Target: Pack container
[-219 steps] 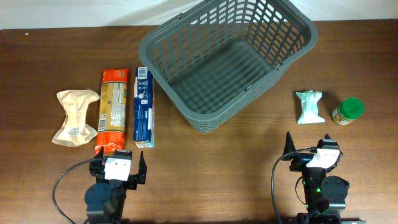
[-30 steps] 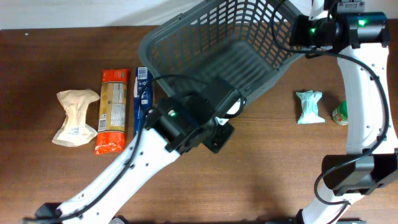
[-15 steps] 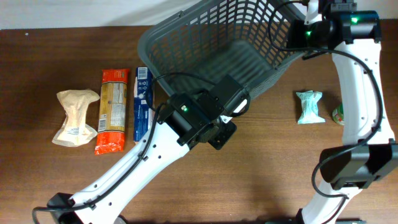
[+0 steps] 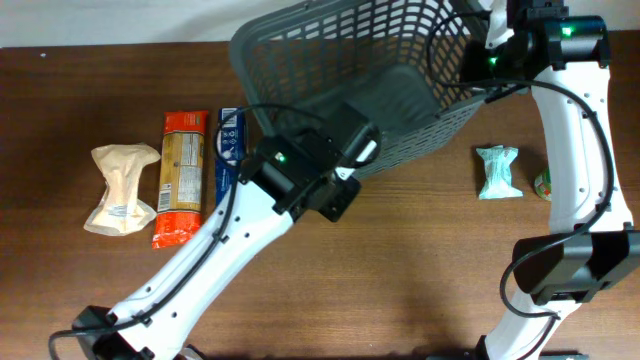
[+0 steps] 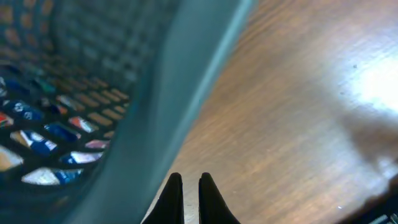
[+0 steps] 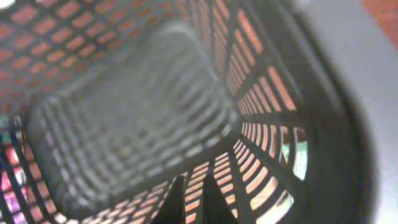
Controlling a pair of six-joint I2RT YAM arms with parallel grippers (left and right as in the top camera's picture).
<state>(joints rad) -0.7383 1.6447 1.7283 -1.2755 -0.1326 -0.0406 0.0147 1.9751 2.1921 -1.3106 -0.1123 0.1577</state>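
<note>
The container (image 4: 400, 50), a large dark grey mesh basket, sits upright at the table's far middle, its opening facing the camera. In the left wrist view its thick rim (image 5: 168, 93) runs diagonally just left of my left gripper (image 5: 187, 180), which is shut with nothing between the fingers, over bare wood. From overhead the left gripper (image 4: 345, 172) is at the basket's near rim. My right gripper (image 6: 194, 182) is shut and empty inside the basket, close to the mesh wall (image 6: 261, 124). Overhead it is at the far right rim (image 4: 485, 50).
Left of the basket lie a beige packet (image 4: 122, 188), an orange-red packet (image 4: 180, 178) and a blue box (image 4: 230, 150), partly under my left arm. A teal-white packet (image 4: 497, 172) and a green-lidded jar (image 4: 545, 183) lie at the right, beside the right arm.
The basket has turned clockwise. My left wrist has moved right and farther back, to its near rim. The right gripper has moved to the far right rim.
</note>
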